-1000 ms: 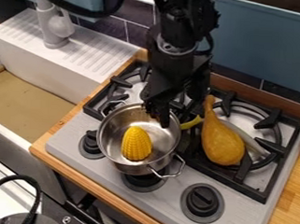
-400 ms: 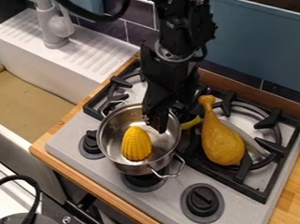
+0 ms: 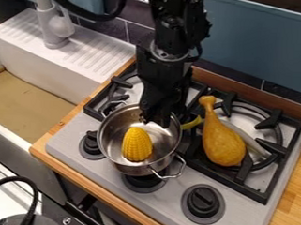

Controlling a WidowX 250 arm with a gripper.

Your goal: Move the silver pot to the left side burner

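The silver pot [image 3: 136,170] sits at the left part of the stove [image 3: 241,216] as the view shows it, over the front of the left burner's grate [image 3: 122,82] and reaching out above the knobs' side of the stove top. One of its loop handles [image 3: 169,173] points toward the front right, the other [image 3: 113,104] toward the back left. Inside lies a yellow corn cob [image 3: 137,144], its narrower end toward the back.

The black gripper [image 3: 155,119] hangs down at the pot's back edge, its tip end over the opening, behind the corn; whether it is open or closed, or touches the pot, I cannot tell. The arm comes in from the top edge.

Just to the right of the pot is a curved yellow piece [image 3: 192,123], partly hidden. Next comes a yellow-brown drumstick [image 3: 223,145] on the right burner's grate [image 3: 274,146], thick end toward the front, with a greyish long item [image 3: 247,139] partly beneath it. Three black knobs [image 3: 203,204] line the stove's front. The wooden desk [image 3: 292,188] surrounds the stove; a white sink [image 3: 27,62] with a faucet [image 3: 55,29] stands at the left.
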